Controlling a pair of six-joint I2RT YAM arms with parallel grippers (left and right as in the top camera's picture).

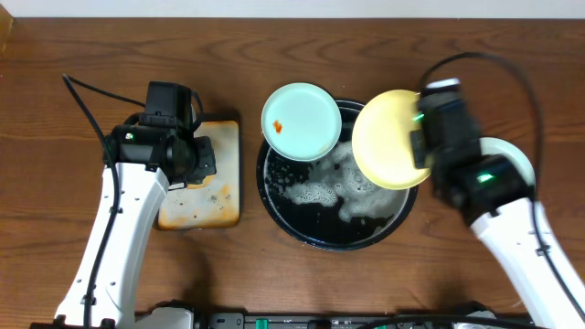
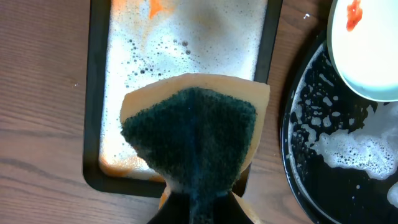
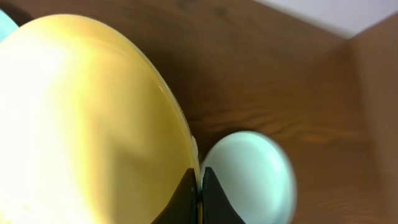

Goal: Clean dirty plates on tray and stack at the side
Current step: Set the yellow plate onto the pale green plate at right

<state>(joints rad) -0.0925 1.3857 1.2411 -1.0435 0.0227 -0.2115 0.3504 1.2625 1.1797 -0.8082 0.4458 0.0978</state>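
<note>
Sponge (image 2: 189, 134) closest to cam, green scrub face up, folded & pinched in left jaws, so I log them as clamped on it. Orange-stained pan (image 2: 93, 93) sits directly beneath those jaws. Right jaws are closed on the rim of the yellow plate (image 3: 81, 124). It's a thin edge grip only, w/ the plate rising from the jaws broad face showing in the wrist view.

Risks, my read:
- Rim pinch on a prob. wet, soapy plate gives little contact area. It could pivot or slip out if I swing the wrist fast.
- Mint plate (image 3: 249, 177) lies flat on counter (image 3: 298, 106) just beyond the right jaws' tips. A drop or off-centre release would knock it or leave a skewed stack.
- 2nd mint plate (image 1: 302, 121) rests across the tray (image 1: 306, 233) rim, off to the right of the left jaws, orange smear showing. A nudge may slide it into the suds (image 1: 334, 187).
- Sponge may drip on counter if carried across.

Yellow plate look: pale, smooth, glossy, shallow lip. No smear visible on the face seen from overhead; wrist view too glared to confirm. Posn: held in right jaws over the tray rim, between tray & the flat mint plate.
</note>
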